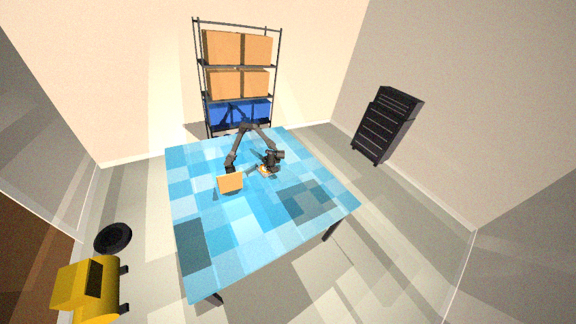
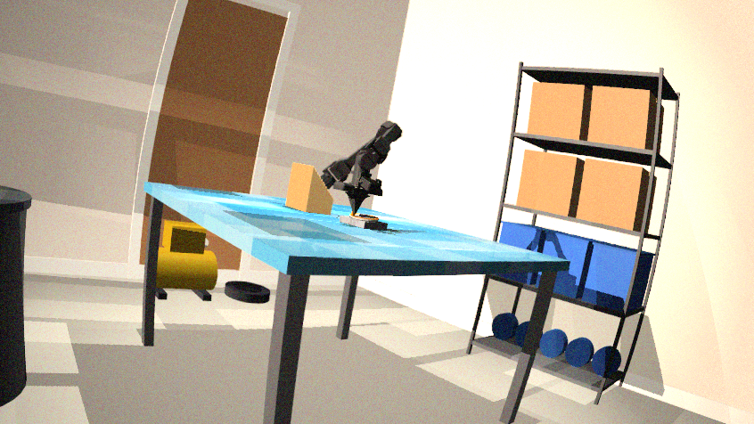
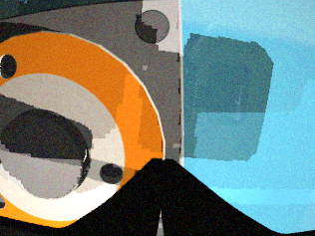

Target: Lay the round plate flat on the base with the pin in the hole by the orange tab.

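Note:
The round plate (image 3: 100, 54) (image 2: 371, 216) has an orange ring around a pale centre and sits over the grey square base (image 3: 166, 84) (image 2: 352, 222). In the wrist view the thick round post (image 3: 45, 170) stands through its middle. One dark hole (image 3: 111, 173) lies in the pale part and another (image 3: 8, 66) in the orange ring. I cannot make out the tab or the pin, nor tell whether the plate lies flat. My gripper (image 3: 161, 169) (image 2: 354, 213) is shut and empty, its tips at the plate's outer edge; contact is unclear. The fingers hide the plate's lower right.
A tan block (image 1: 229, 182) (image 2: 306, 188) stands on the blue table (image 1: 245, 209) (image 2: 422, 248), near the arm's foot. A shelf rack with boxes stands behind the table. A dark round spot (image 3: 152, 26) marks the base's corner.

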`<state>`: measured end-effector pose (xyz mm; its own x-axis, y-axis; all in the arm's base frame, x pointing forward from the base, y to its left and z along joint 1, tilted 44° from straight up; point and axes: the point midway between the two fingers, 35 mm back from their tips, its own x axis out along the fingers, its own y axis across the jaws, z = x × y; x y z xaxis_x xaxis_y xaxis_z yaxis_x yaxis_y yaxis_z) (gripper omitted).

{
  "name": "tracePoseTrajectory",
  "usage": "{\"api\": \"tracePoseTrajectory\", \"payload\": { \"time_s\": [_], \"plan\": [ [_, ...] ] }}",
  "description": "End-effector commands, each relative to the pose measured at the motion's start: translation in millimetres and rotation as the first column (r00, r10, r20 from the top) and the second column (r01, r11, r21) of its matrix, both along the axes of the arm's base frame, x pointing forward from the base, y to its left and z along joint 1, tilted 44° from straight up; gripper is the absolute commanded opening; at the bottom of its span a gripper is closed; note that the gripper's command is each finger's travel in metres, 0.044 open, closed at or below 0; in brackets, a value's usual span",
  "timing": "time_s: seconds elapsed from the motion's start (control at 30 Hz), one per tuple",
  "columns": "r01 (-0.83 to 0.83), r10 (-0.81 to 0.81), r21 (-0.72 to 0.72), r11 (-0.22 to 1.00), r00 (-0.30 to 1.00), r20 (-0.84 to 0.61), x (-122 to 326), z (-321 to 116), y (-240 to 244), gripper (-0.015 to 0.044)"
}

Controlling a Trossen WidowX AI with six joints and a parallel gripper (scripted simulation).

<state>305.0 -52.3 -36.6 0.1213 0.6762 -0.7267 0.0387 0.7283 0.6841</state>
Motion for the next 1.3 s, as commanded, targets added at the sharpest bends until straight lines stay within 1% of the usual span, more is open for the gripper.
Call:
{"api": "tracePoseTrajectory", "payload": {
  "time_s": [0.0,1.27],
  "plan": [
    [-0.005,0.005,0.001,1.000,1.000,-0.012,-7,-2,2,0.0000],
    [-0.005,0.005,0.002,1.000,1.000,-0.014,-43,12,20,0.0000]
  ]
}}
